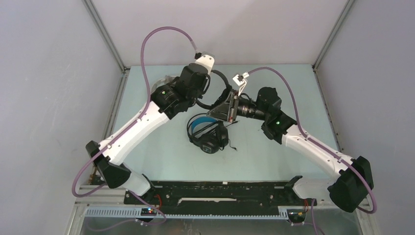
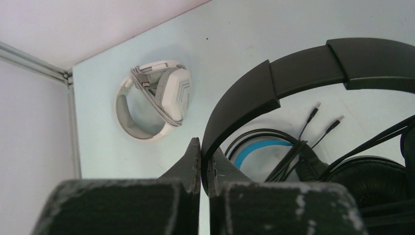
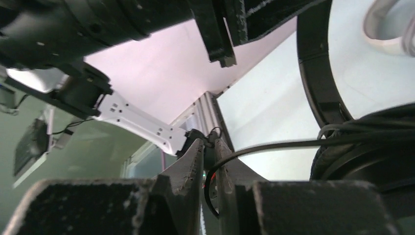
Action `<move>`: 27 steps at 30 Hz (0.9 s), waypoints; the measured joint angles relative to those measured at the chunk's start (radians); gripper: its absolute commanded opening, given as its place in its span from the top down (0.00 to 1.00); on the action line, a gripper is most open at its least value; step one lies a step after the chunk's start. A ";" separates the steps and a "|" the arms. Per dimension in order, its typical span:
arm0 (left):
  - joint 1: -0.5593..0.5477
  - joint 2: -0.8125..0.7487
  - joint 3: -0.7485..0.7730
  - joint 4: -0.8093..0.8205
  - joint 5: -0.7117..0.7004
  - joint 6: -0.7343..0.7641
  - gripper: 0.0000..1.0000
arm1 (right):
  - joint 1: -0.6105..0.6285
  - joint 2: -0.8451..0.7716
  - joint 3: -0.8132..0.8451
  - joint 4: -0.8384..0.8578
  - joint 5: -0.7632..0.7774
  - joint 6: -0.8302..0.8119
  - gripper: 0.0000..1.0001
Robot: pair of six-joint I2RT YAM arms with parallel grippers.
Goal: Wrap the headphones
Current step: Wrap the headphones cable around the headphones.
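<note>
Left claw (image 2: 201, 147) is clamped tight on the band of the slim black headphones (image 2: 303, 68), holding them up off the table (image 1: 274, 161). Right claw (image 3: 209, 147) stands a slit apart, and the cable (image 3: 293, 144) loops through the gap. Gripped or loose, I can't tell. The black-and-blue set (image 1: 208, 134) lies on the table near both claws. The white-grey set (image 2: 161, 98), its cable wound round it, sits by the far left corner.

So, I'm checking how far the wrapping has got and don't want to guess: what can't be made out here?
Top view: left arm covers the white-grey headphones.
Left wrist view: slim black headphones, band cut off by the right edge.
Right wrist view: whether the right pincer pinches the black cable; its finger blocks it.
</note>
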 measured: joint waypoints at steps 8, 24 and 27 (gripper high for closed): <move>0.010 0.040 0.117 -0.105 -0.001 -0.207 1.00 | 0.081 -0.016 0.001 -0.134 0.241 -0.213 0.84; 0.034 0.056 0.228 -0.187 0.106 -0.407 1.00 | 0.222 -0.110 -0.159 -0.055 0.663 -0.503 0.83; 0.034 0.056 0.228 -0.188 0.119 -0.423 1.00 | 0.230 -0.114 -0.217 0.010 0.688 -0.526 0.83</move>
